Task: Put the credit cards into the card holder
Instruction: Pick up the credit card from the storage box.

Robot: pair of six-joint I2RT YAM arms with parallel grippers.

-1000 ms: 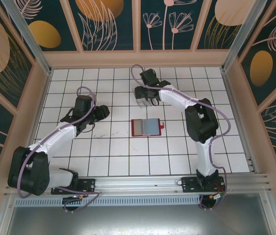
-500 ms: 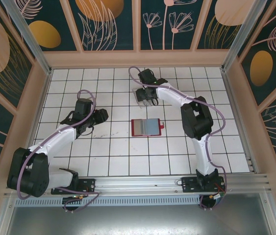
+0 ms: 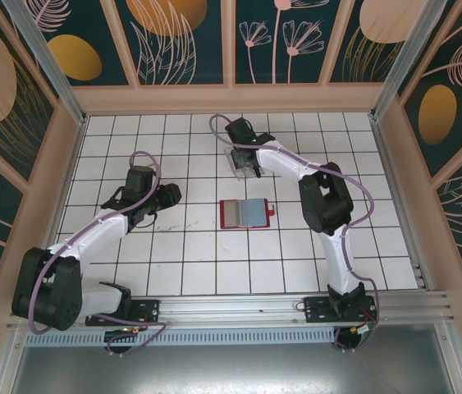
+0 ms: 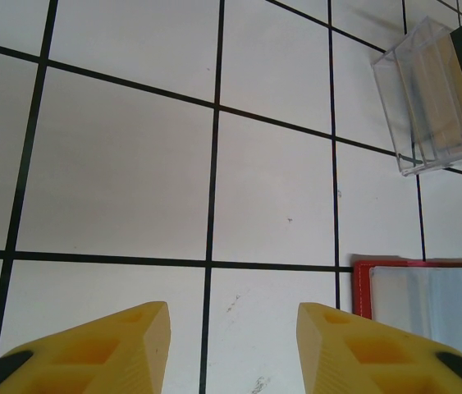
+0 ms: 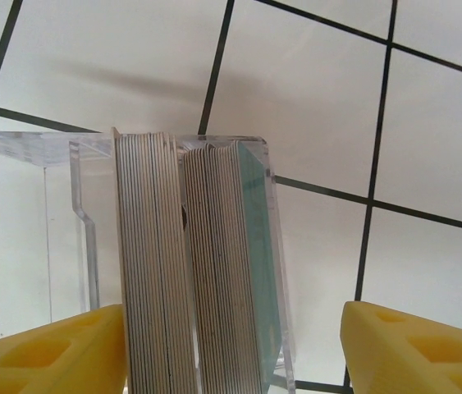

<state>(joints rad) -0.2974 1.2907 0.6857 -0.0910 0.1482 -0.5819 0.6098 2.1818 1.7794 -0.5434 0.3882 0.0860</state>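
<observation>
The credit cards [image 5: 189, 263] stand on edge as a thick stack inside a clear plastic case [image 5: 66, 213], with a teal card [image 5: 257, 263] on the stack's right face. My right gripper [image 5: 231, 357] is open, with a yellow finger on each side of the stack, hovering over the case [image 3: 239, 168] at the back middle of the table. The card holder [image 3: 247, 213], a red wallet, lies open and flat showing its grey pockets. My left gripper [image 3: 173, 194] is open and empty, left of the wallet [image 4: 423, 300], with bare tile between its fingers [image 4: 91, 353].
The tiled table [image 3: 173, 254] is walled in by a wooden frame with patterned panels [image 3: 231, 94]. The clear case [image 4: 436, 90] sits beyond the wallet. White tiles spread to the front and to both sides of the wallet.
My right gripper has turned above the clear case. The left gripper moved back slightly toward its arm. The wallet has not moved.
</observation>
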